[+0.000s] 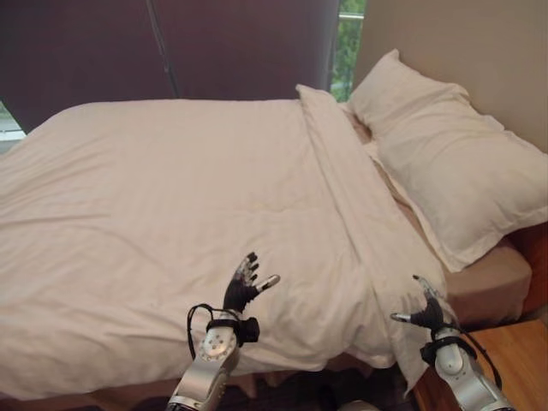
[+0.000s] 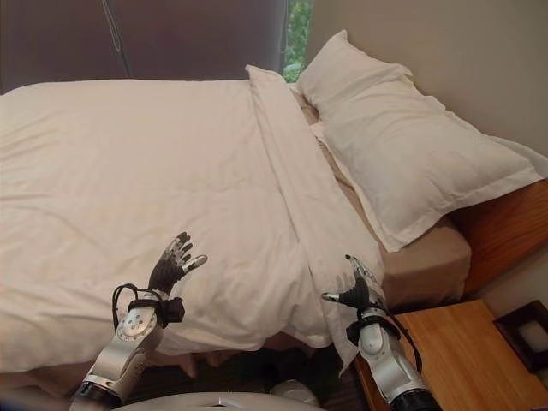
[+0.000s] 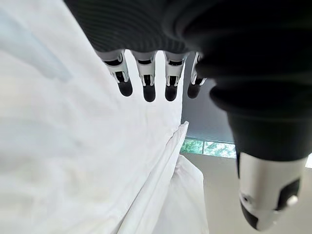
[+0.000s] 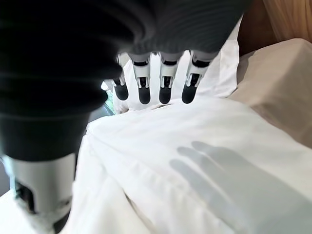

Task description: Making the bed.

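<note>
Duvet (image 1: 171,214) lay spread over most of the bed, its top edge folded back into a long band (image 1: 351,197) running from the window side to the near corner, with bare tan sheet (image 1: 492,282) showing between the band and the pillow (image 1: 445,154) by the headboard. Left hand (image 1: 244,287) hovered above the duvet near its front edge, fingers straight and spread, holding nothing. Right hand (image 1: 425,310) hovered over the hanging end of the folded band, beside the wooden nightstand (image 2: 467,355), fingers likewise spread and empty; its shadow fell on the cloth in the right wrist view. Risk, as judged: both hands sat near the front edge only, so a pull from there could bunch the fold or drag the duvet off toward the floor.
</note>
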